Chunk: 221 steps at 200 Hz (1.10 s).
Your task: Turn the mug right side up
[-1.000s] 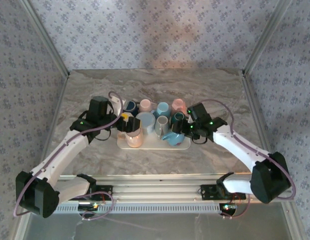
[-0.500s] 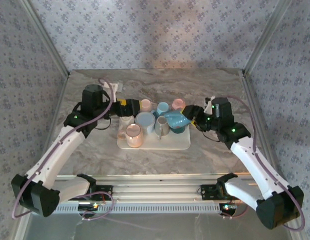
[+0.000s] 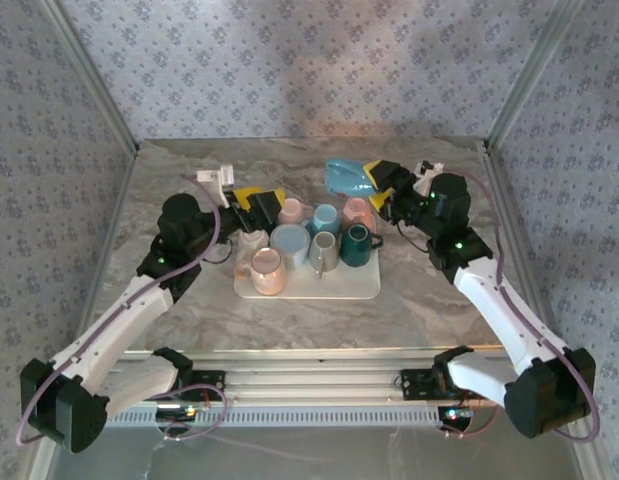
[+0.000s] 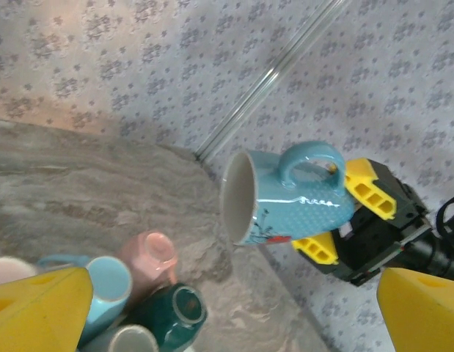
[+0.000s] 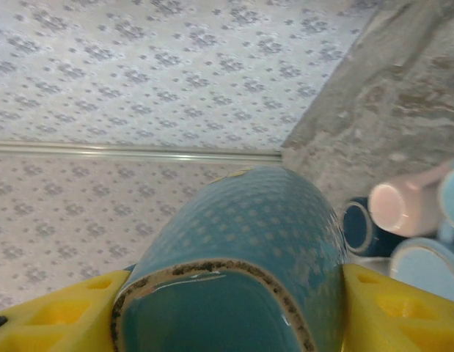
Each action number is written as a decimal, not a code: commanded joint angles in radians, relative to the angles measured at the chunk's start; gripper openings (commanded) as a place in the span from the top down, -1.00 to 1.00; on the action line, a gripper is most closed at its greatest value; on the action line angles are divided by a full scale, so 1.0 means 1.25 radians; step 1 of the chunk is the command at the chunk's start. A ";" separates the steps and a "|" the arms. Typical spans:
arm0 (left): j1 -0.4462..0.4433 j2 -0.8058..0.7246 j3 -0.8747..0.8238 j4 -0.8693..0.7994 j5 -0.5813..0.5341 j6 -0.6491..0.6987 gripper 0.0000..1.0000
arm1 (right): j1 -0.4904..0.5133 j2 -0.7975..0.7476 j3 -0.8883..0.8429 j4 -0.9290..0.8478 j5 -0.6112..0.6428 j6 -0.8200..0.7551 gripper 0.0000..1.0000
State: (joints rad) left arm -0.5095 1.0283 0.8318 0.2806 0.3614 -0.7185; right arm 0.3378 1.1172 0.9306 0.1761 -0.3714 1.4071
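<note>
Top view: fixed high behind the arm bases (image 3: 194,385), facing down and forward across the table (image 3: 189,300) to the back wall (image 3: 289,70); it is wide enough to take in the tray (image 3: 364,288) and both side walls. Left wrist view: looks out between its own yellow fingers (image 4: 36,308) toward the far right corner, with the blue mug (image 4: 285,202) at middle distance. Right wrist view: very near, hard against that mug's base and facing leftward to the wall. All three views share the blue mug and the other mugs (image 3: 289,240) on the tray.
</note>
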 commanded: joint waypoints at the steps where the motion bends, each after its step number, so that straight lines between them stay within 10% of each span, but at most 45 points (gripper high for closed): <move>1: -0.037 0.031 0.045 0.100 -0.051 -0.102 -1.00 | 0.034 0.025 0.063 0.200 0.057 0.064 -0.07; 33: -0.070 0.086 0.120 0.072 -0.091 -0.207 -1.00 | 0.071 0.078 0.100 0.271 0.087 0.067 -0.07; 83: -0.139 0.083 0.241 -0.072 -0.244 0.041 -0.99 | 0.096 0.123 0.123 0.342 0.101 0.094 -0.07; 221: -0.181 0.222 0.266 0.146 -0.323 -0.328 -0.99 | 0.191 0.185 0.152 0.469 0.204 0.132 -0.06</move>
State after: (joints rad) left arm -0.7227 1.3167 1.1175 0.3489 0.0174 -1.0687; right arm 0.5587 1.3479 1.0706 0.6392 -0.1673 1.5562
